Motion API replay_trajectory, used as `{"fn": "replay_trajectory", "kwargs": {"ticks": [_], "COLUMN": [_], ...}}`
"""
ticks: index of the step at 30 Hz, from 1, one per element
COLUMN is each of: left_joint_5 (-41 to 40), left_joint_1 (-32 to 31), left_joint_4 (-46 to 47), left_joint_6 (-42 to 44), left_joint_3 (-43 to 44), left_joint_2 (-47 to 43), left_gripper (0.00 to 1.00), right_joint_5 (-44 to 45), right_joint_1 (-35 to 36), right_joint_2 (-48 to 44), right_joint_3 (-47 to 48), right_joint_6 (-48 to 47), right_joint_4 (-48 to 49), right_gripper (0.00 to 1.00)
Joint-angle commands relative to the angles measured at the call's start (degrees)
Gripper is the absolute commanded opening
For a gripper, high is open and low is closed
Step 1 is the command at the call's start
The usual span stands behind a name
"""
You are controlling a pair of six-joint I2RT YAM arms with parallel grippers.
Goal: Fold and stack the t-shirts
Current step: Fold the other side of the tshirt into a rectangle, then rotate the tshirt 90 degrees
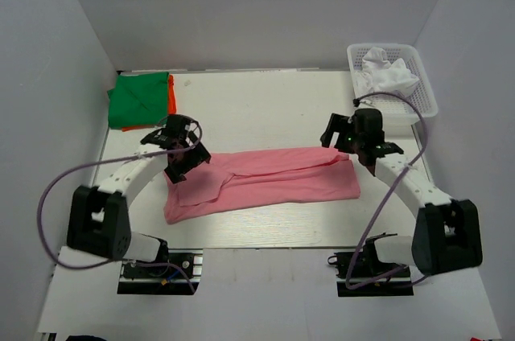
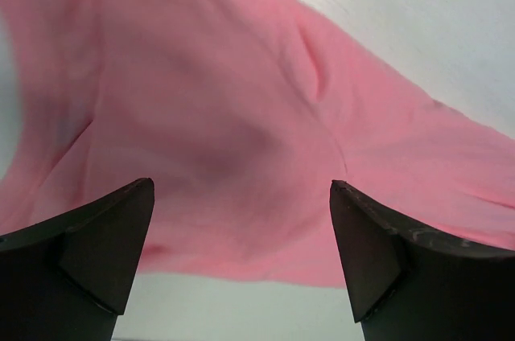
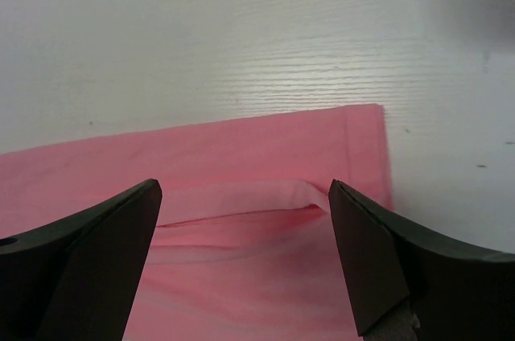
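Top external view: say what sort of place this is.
Likely a robotics lab test cell: plain white walls box in a table, the left arm and right arm stand at its near edge, and a pink t-shirt lies spread.

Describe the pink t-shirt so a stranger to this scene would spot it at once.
On the white table, look to the middle. The pink t-shirt lies there flat, folded into a long band running left to right. It is the only pink cloth; the green t-shirt and orange t-shirt are stacked at the far left corner.
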Motion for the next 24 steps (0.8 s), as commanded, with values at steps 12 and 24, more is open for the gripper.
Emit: {"fn": "replay_trajectory", "kwargs": {"ticks": [12, 24], "left_joint_5": [-6.9, 1.5], "left_joint_1": [0.0, -2.8], "left_joint_4": [0.0, -8.7], "left_joint_6": [1.0, 11.5], "left_joint_3": [17.8, 80.2], "left_joint_2": [36.2, 77.3], "left_gripper": [1.0, 1.0], "right_joint_5": [-6.7, -18.4], "right_joint_1": [1.2, 11.5], "right_joint_2": [17.5, 1.4], "right_joint_3": [1.7, -17.3], "right_joint_6": [0.4, 1.4], "right_joint_4": [-3.3, -11.0], "right_gripper": [0.9, 0.9]}}
